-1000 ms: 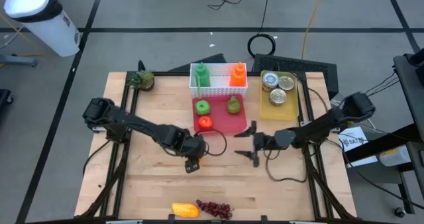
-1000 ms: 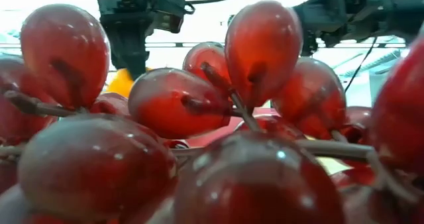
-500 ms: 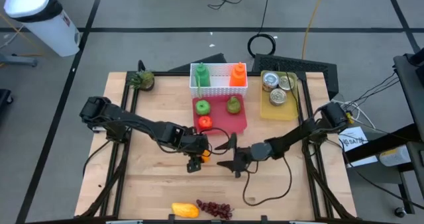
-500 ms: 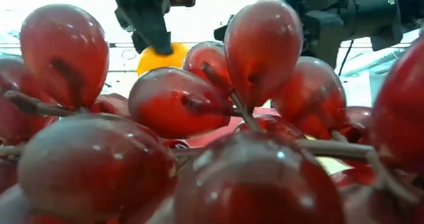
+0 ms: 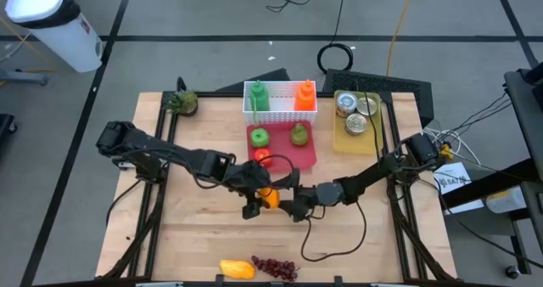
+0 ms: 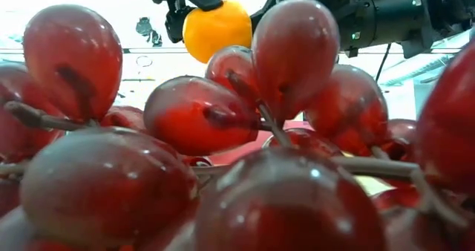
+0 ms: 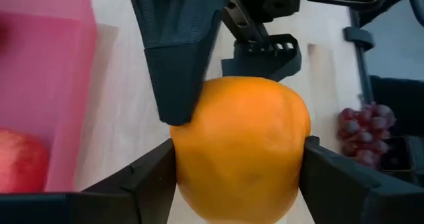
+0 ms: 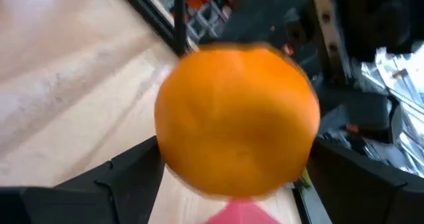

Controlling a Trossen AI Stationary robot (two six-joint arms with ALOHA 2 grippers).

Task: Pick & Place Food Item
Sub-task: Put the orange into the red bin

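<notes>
Left jaws point(image 5: 265, 199) clamp the orange point(image 5: 271, 198) mid-table; right jaws point(image 5: 288, 198) stand wide open around it.

The orange point(image 7: 242, 148) looks smooth and matt, the grapes point(image 6: 185, 169) glossy plastic, the table point(image 5: 195, 236) pale bare wood.

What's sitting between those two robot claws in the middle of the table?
An orange. In the high view it sits between the left gripper and the right gripper. Both wrist views show it between that arm's own fingers.
</notes>
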